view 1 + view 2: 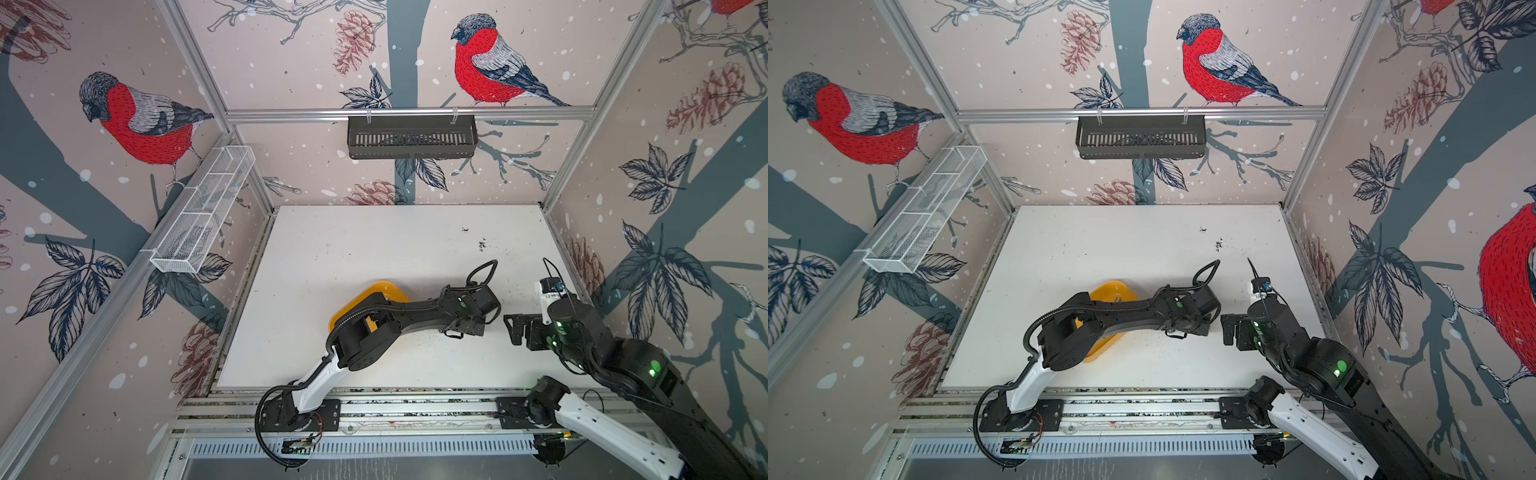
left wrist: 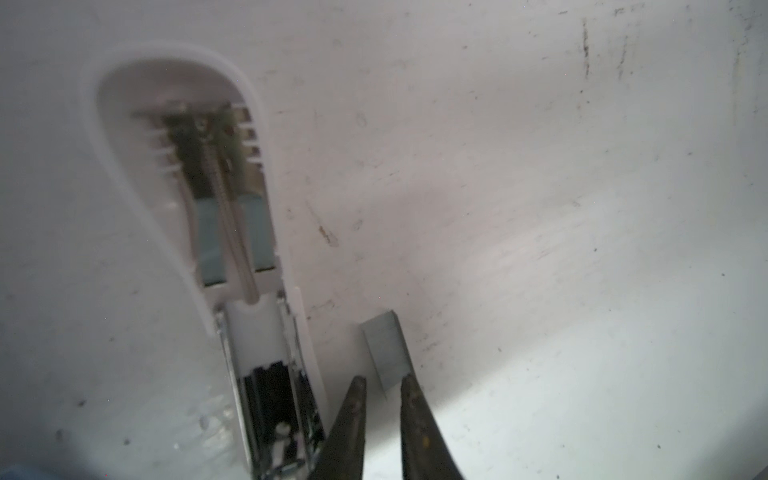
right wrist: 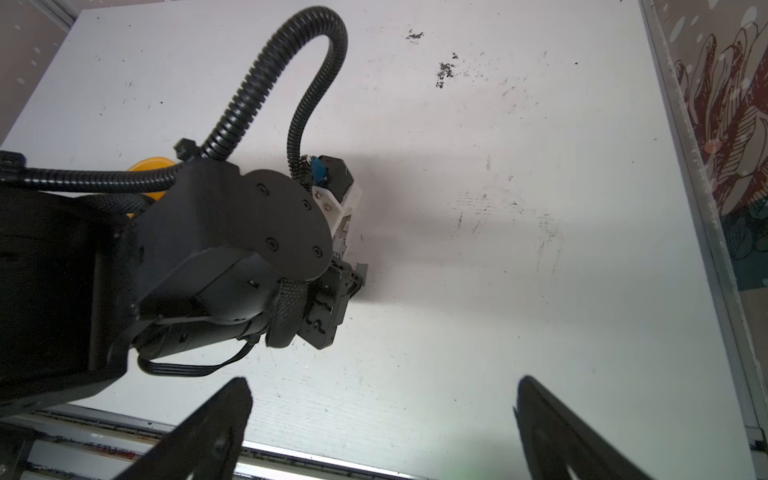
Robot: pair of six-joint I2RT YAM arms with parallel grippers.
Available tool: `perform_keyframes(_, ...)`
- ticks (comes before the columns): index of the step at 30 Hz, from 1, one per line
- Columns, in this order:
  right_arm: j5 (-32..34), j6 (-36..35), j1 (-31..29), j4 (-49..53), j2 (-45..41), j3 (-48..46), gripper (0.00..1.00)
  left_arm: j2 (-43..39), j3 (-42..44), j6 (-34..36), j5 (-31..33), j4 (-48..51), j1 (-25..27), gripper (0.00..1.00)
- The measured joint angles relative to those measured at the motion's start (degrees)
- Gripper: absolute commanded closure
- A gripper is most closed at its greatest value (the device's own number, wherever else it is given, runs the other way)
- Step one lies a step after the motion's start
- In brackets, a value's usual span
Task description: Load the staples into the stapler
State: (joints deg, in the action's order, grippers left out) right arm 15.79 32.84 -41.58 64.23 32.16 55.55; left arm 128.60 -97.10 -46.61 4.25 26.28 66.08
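Stapler (image 2: 253,332) lies opened flat on worktop (image 2: 540,187), channel bared for loading. Strip of staples (image 2: 384,353) lies just beside it. Left jaws narrow, straddling strip's near end for pickup; cannot tell whether pinched. Right jaws wide, empty, standing off, likely to leave room.

A rounded yellow plastic tray (image 1: 392,289) sits on the scuffed white tabletop (image 1: 374,249); a white wire-mesh basket (image 1: 203,212) and a black slotted basket (image 1: 411,139) hang above.

I see bullfinch-and-pinecone wallpaper (image 1: 141,120) on three walls (snow flecks throughout). White tabletop (image 1: 374,249), scuffed. Black basket (image 1: 411,137) on back rail (image 1: 291,114), white mesh basket (image 1: 203,212) left.
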Motion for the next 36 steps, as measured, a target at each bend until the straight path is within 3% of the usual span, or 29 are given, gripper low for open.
perform_keyframes(12, -5.3, -1.7, -0.1, 0.2, -2.0, 0.8, 0.0, 0.5, -0.4, 0.1, 0.0, -0.1, -0.5, 0.87)
perform_keyframes(29, -5.2, -1.9, -0.2, 0.2, -2.1, 0.7, 0.0, 2.4, -3.4, 2.1, 0.5, 1.8, -0.5, 0.91)
perform_keyframes(36, -4.6, -1.9, -0.3, 0.2, -2.1, 0.7, 0.0, 2.7, -3.9, 3.0, 1.9, 2.5, -0.3, 1.0)
